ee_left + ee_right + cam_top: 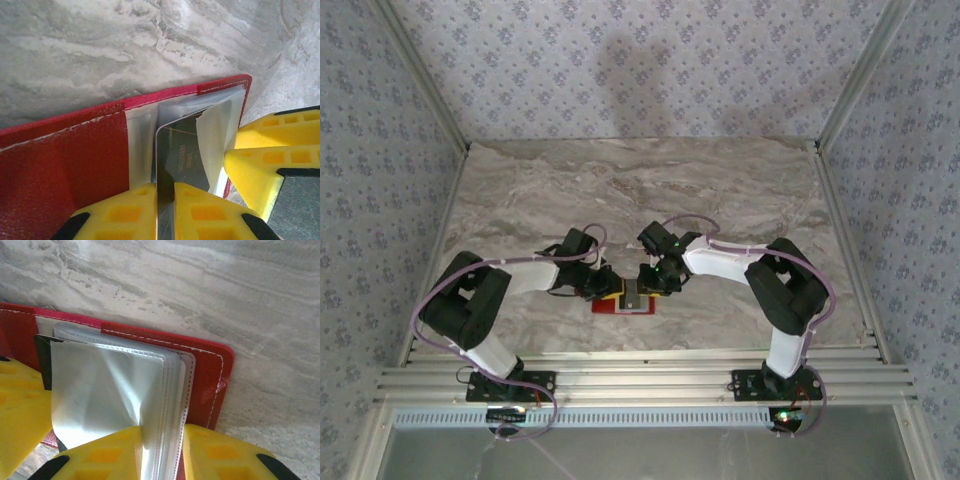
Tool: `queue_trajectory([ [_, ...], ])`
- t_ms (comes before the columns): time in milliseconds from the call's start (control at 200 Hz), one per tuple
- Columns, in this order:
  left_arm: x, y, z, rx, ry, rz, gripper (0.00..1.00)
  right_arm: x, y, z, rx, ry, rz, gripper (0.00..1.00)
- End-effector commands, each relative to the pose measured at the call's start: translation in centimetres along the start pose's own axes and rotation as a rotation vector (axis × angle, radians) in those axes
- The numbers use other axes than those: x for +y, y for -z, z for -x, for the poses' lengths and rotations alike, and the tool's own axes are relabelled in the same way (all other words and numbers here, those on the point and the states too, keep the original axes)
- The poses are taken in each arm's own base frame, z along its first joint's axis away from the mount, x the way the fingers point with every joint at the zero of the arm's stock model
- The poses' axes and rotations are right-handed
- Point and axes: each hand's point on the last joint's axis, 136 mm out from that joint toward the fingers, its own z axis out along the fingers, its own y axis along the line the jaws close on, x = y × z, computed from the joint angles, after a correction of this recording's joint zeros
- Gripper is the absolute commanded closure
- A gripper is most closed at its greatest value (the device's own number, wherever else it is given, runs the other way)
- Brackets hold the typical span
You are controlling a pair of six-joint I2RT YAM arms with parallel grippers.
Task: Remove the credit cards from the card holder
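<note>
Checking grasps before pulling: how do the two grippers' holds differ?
The left gripper pinches one grey credit card; the right gripper pinches a stack of clear sleeves. The left gripper's load is flat, the right gripper's creased. Both are shut over the red card holder.

Soft even light; sheen on the credit card (182,155), close foreground slightly blurred.

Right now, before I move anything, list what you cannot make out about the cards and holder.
- Top external: both arms' jaws cover most of the card holder; its contents are too small to tell.
- Left wrist: the print on the credit card in the left gripper is too blurred to read.
- Right wrist: cloudy sleeves in the right gripper veil how many cards are inside.
</note>
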Motion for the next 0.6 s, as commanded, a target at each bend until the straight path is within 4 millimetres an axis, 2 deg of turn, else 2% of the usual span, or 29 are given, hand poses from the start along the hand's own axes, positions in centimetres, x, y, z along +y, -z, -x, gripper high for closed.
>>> queue_trajectory([
  [0, -0.4, 1.0, 0.0, -0.015, -0.015, -0.019, 0.86, -1.8, -0.8, -0.8, 0.030, -0.017, -0.080, 0.73],
  [340, 0.0, 1.9, -0.6, -0.014, -0.024, 0.016, 0.91, -2.2, -0.5, -0.5, 0.017, -0.023, -0.093, 0.74],
  [595, 0.4, 3.3, -0.9, -0.019, -0.058, 0.068, 0.95, -2.2, -0.3, -0.5, 0.012, -0.024, -0.090, 0.74],
])
